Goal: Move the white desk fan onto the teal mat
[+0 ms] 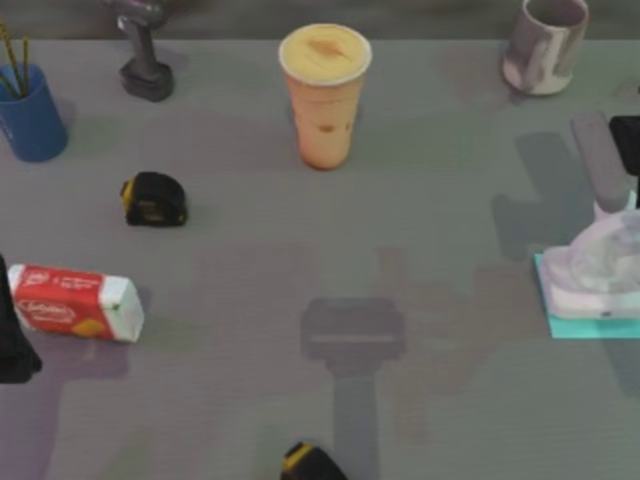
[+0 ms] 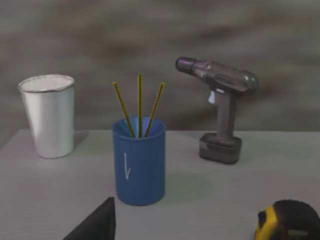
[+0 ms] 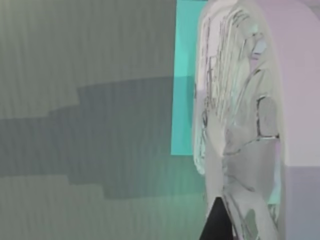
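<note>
At the table's right edge, your right arm (image 1: 603,160) reaches toward the white desk fan (image 1: 605,265), which stands on the teal mat (image 1: 560,325) directly below your right gripper. Whether that gripper grips the fan or has let go, you cannot tell; only one dark fingertip (image 3: 216,222) shows against the grille. Judge the fan light, rigid and top-heavy, its thin grille fragile and its plastic slick, so if you regrip, take the motor housing or neck, not the grille. Your left arm (image 1: 15,335) sits parked at the far left, fingers unreadable.
</note>
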`<action>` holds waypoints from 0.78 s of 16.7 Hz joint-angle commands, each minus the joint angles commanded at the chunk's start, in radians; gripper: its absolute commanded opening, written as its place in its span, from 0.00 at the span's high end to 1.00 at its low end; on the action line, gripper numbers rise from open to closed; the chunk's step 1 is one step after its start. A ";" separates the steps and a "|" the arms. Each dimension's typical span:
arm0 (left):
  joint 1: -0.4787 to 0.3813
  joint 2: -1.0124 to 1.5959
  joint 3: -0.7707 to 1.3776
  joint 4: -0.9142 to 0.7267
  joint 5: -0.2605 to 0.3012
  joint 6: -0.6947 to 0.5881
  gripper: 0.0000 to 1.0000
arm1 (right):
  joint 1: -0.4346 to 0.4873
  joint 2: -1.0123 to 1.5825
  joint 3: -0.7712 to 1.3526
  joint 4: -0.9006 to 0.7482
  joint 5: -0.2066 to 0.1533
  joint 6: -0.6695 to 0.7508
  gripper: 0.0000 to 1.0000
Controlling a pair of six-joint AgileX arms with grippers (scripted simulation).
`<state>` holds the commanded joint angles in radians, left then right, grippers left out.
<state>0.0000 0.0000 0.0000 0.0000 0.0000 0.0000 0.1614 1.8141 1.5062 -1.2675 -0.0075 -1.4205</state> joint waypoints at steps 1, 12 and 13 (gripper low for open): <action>0.000 0.000 0.000 0.000 0.000 0.000 0.00 | 0.000 0.000 0.000 0.000 0.000 0.000 0.62; 0.000 0.000 0.000 0.000 0.000 0.000 0.00 | 0.000 0.000 0.000 0.000 0.000 0.000 0.00; 0.000 0.000 0.000 0.000 0.000 0.000 0.00 | 0.000 0.000 0.000 0.000 0.000 0.000 0.00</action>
<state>0.0000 0.0000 0.0000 0.0000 0.0000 0.0000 0.1614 1.8141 1.5062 -1.2675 -0.0075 -1.4205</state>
